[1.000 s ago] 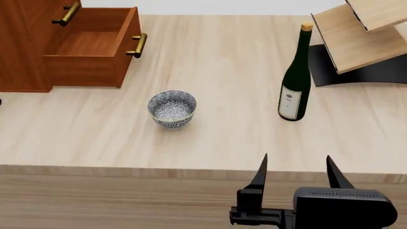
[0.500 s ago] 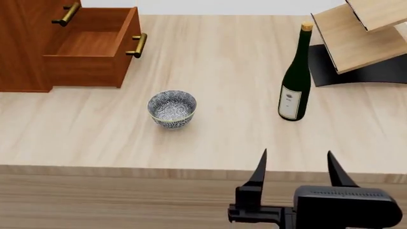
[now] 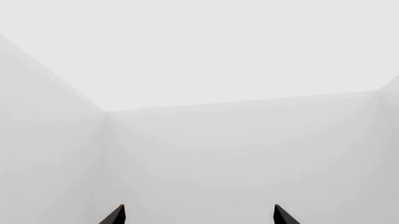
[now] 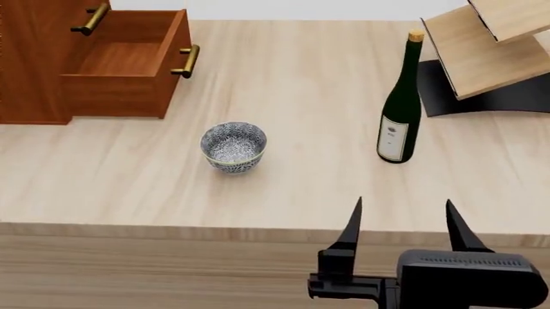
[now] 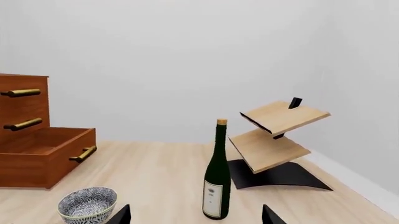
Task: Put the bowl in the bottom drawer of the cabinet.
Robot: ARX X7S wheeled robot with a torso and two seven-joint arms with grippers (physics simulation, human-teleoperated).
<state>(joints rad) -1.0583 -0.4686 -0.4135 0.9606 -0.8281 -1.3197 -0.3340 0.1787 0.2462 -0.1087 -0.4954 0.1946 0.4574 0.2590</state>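
Two black fingertips of the right gripper [image 4: 402, 222] stand spread apart with nothing between them, over the table's [image 4: 301, 90] near edge. The bowl [image 4: 234, 147] sits upright on the table, in front of the cabinet [image 4: 30, 71] and apart from it, well left of the gripper. The bottom drawer [image 4: 129, 61] is pulled out, its inside bare, its brass handle [image 4: 187, 61] facing the bowl's side of the table. A dark green bottle [image 4: 400, 103] stands upright to the right of the bowl — just in front of a light wooden rack [image 4: 481, 55] on a black base. The left gripper [image 3: 198, 215] shows only two dark tips, set wide apart, against blank white walls.
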